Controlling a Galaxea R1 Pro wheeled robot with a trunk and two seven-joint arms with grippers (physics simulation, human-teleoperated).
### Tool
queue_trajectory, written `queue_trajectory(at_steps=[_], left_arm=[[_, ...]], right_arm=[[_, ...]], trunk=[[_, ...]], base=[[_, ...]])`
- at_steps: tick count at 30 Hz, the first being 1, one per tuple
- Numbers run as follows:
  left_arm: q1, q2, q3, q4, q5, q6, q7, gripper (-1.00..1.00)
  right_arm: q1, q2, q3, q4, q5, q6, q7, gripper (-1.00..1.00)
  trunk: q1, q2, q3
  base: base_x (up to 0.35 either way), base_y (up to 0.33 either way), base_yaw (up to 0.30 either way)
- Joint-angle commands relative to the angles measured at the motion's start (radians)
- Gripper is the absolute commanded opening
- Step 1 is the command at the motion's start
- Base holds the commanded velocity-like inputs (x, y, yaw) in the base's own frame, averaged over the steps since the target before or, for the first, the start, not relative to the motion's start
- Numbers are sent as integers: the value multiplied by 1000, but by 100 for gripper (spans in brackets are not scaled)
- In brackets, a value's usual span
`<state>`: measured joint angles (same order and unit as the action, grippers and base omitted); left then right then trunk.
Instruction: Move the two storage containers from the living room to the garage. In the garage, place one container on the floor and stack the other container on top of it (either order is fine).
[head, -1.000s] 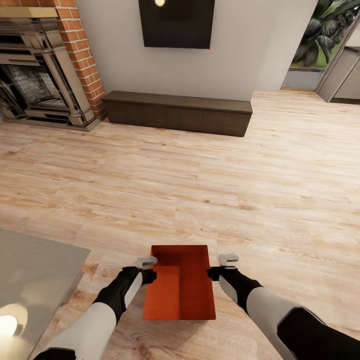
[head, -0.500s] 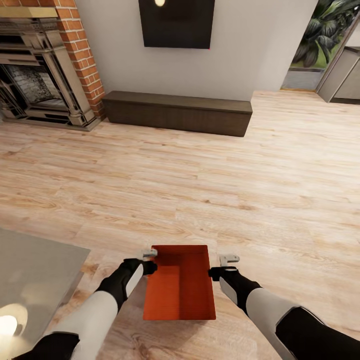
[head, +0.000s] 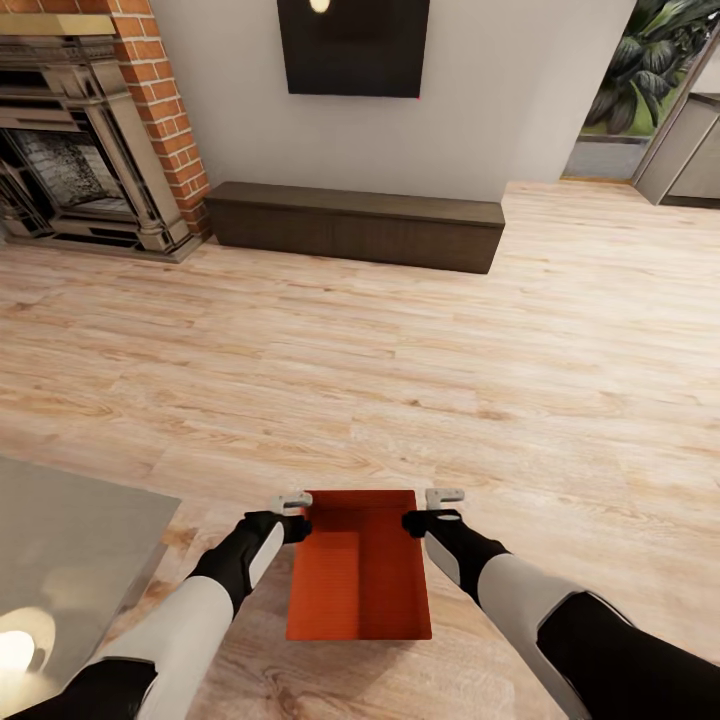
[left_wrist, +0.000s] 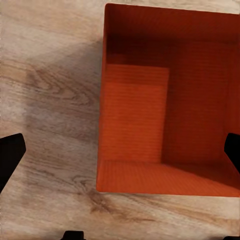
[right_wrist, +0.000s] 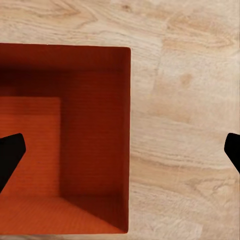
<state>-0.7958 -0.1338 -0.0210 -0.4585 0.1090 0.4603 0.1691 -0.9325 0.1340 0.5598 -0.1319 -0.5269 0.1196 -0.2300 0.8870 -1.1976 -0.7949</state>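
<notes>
a grey tabletop (head: 60, 560) edges the left, then the left gripper (head: 297, 512), jaws spread wide astride the left wall of a red-orange storage container (head: 360, 565) on the living room's wood-plank flooring (head: 400, 380). the right gripper (head: 430, 508) straddles the right wall, equally wide. open planks run to the fireplace (head: 80, 150) and dark cabinet (head: 360, 225). wrist views show the box's bare interior (left_wrist: 165, 115) (right_wrist: 65, 140).
</notes>
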Motion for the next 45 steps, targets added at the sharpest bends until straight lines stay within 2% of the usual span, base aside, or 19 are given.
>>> queue_trajectory(at_steps=[1,10,22,39,45], left_arm=[[0,0,-2,-2,11,5,7,100],[1,0,-3,-10,14,4,-4,100],[1,-23,0,-17,15,8,8,100],[0,-20,-2,-14,14,23,7,100],[0,-18,-2,-15,13,23,7,100]], right_arm=[[0,0,8,0,-5,6,-6,100],[0,-6,5,6,-5,3,-5,100],[0,-9,4,6,-7,3,-5,100],[0,-8,3,7,-9,28,-5,100],[0,-10,4,7,-50,70,-5,100]], trunk=[[0,0,-1],[0,0,-1],[0,0,-1],[65,-119,-54],[88,-161,-73]], base=[[0,0,0],[0,0,0],[0,0,0],[0,0,0],[0,0,0]])
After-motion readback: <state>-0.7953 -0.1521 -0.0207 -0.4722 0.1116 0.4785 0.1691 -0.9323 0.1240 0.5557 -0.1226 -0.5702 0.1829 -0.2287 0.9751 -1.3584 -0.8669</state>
